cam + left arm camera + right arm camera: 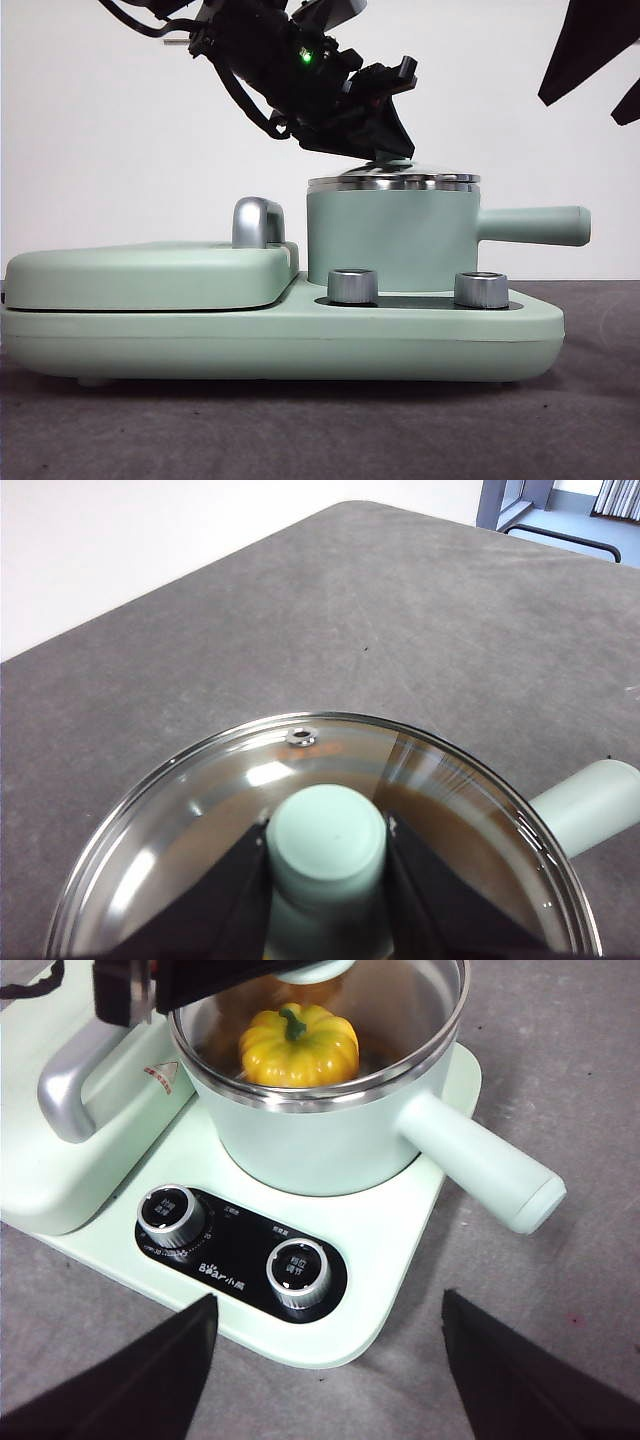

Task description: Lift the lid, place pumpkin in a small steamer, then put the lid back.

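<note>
Glossy yellow-orange ribbed pumpkin (299,1046) sits inside mint green cylindrical steamer pot (392,240) on wide mint appliance base (280,335). Round steel-rimmed glass lid (430,780) rests on pot rim, seemingly flush. Left gripper (327,880) clamped on lid's mint knob (327,842). Right gripper (330,1360) spread wide, holding nothing, just off base's front.

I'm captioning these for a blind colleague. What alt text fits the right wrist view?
A yellow pumpkin sits inside the small steamer, seen through the lid that the left end effector holds by its knob. The steamer stands on a mint appliance base with two dials.
</note>
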`<state>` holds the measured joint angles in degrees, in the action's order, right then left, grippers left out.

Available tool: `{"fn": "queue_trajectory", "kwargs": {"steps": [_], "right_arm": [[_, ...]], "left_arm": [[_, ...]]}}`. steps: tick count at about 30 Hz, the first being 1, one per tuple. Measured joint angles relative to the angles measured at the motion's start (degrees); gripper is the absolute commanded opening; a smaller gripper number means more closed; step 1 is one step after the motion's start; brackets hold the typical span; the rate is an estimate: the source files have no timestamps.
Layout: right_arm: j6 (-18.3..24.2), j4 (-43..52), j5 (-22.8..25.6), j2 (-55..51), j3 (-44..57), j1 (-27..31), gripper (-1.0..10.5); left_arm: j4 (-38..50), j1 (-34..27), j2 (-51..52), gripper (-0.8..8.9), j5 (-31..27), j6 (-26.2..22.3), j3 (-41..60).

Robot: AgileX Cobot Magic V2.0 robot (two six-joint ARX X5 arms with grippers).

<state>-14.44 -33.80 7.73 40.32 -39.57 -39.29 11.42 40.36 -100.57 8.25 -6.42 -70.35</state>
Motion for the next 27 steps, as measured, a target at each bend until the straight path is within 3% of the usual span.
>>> {"fn": "queue_trajectory", "kwargs": {"steps": [8, 18, 24, 27], "right_arm": [[0.0, 0.0, 0.0, 0.0, 0.0, 0.0, 3.5], [0.0, -0.1, 0.0, 0.0, 0.0, 0.0, 3.5], [0.0, -1.8, -0.2, 0.0, 0.0, 0.0, 3.5], [0.0, -3.0, -0.2, 0.0, 0.0, 0.0, 3.5]], "left_arm": [[-1.2, 0.0, 0.0, 0.16, 0.0, 0.3, -0.5], [-1.8, -0.1, 0.2, 0.16, 0.0, 4.7, -0.5], [-1.8, -0.1, 0.2, 1.70, 0.0, 5.0, -0.5], [-1.9, -0.1, 0.2, 1.87, 0.0, 4.7, -0.5]]}}
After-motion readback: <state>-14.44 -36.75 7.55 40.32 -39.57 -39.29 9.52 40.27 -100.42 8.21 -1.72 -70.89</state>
